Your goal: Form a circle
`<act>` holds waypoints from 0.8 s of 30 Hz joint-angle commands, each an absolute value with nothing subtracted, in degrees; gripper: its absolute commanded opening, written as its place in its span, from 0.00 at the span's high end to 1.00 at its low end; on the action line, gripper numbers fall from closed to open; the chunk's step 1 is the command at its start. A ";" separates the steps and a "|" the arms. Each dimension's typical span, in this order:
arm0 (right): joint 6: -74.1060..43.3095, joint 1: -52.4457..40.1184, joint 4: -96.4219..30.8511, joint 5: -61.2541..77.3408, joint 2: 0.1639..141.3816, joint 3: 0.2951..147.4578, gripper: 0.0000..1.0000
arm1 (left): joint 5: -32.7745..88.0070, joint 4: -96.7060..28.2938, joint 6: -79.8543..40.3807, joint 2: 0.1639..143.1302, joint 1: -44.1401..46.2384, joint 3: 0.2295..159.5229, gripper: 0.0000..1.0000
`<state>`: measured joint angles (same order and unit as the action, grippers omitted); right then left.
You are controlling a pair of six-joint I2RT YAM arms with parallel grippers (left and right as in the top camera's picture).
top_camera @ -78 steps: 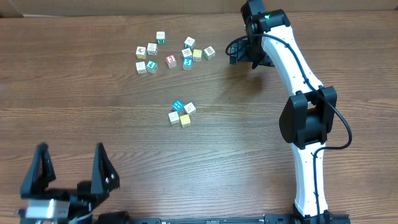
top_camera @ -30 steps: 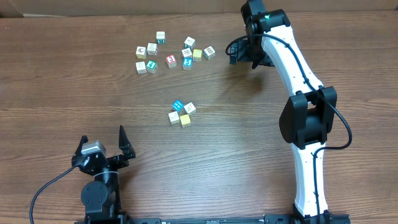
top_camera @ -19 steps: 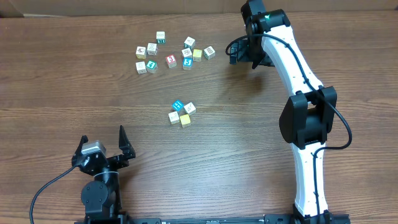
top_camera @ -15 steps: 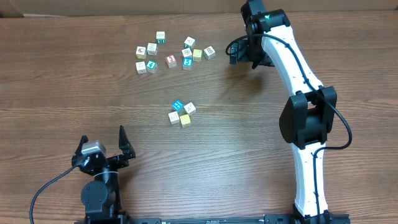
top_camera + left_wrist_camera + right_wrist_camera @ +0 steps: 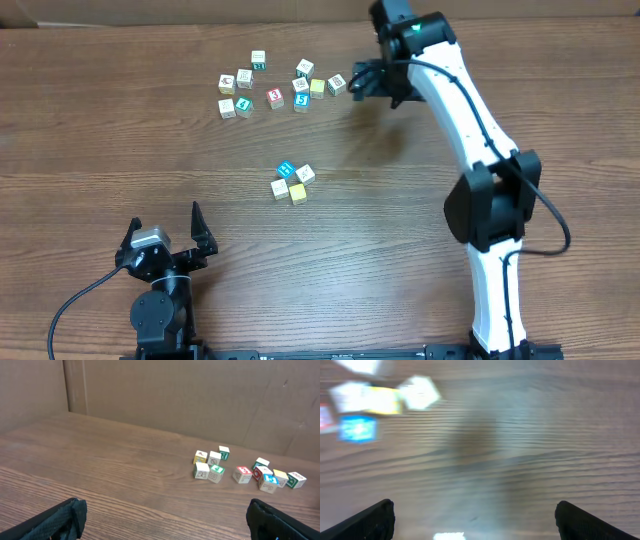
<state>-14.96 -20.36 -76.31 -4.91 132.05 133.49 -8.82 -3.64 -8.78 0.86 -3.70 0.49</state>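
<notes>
Overhead view: the right fingers (image 5: 360,82) hang over the desk (image 5: 120,160), just beside the loose scatter of cubes (image 5: 275,85), with a whitish cube (image 5: 336,84) nearest their tips. They are spread wide and carry nothing. The right wrist view is blurred, but it shows a whitish patch between them at the bottom edge and several cubes ahead and off to one side.

The left fingers (image 5: 197,225) are likewise spread wide and empty, low at the near edge of the desk. The scatter lies far ahead of them.

The circle (image 5: 292,181) is a tight clump of four cubes: a blue one, a yellow one and two whitish ones. It sits well apart from both pairs of fingers and roughly between them. It does not appear in the left wrist view.

Assessment: the step in hand appears to be the right arm's approach to the scatter to fetch another cube for the ring. Four cubes packed together do not yet read as a ring.

Next move, as judged:
- Centre the spread right fingers over the nearest whitish cube and descend without disturbing its neighbours.
- Pinch it, then carry it to the clump.
</notes>
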 commanded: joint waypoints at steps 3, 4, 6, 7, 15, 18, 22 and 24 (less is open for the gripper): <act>-15.00 -23.22 -76.18 -5.30 118.85 134.28 0.00 | -8.32 -3.66 -7.68 0.21 -2.96 0.27 0.00; -15.00 -23.29 -76.18 -5.28 117.49 134.28 0.00 | -8.32 -3.64 -7.68 0.21 -2.96 0.27 0.00; -15.00 -23.29 -76.20 -5.30 114.87 134.28 0.00 | -8.32 -3.64 -7.68 0.21 -2.96 0.27 0.00; -15.00 -23.16 -76.20 -5.28 113.75 134.28 0.00 | -8.32 -3.64 -7.68 0.21 -2.96 0.27 0.01; -12.34 -19.73 -77.62 -7.90 106.91 134.26 0.00 | -8.32 -3.64 -7.68 0.21 -2.96 0.27 0.01; -8.75 -18.04 -78.74 -7.18 106.43 134.19 0.00 | -8.32 -3.66 -7.68 0.21 -2.96 0.27 0.01; -2.98 -16.84 -75.61 -2.70 105.14 132.11 0.00 | -8.32 -3.64 -7.68 0.21 -2.96 0.27 0.00; -0.30 -16.73 -72.44 -0.25 103.59 129.16 0.00 | -8.32 -3.64 -7.68 0.21 -2.96 0.27 0.00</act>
<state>-6.48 -16.75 -74.67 -4.43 107.57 132.03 -8.82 -3.64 -8.78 0.86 -3.70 0.49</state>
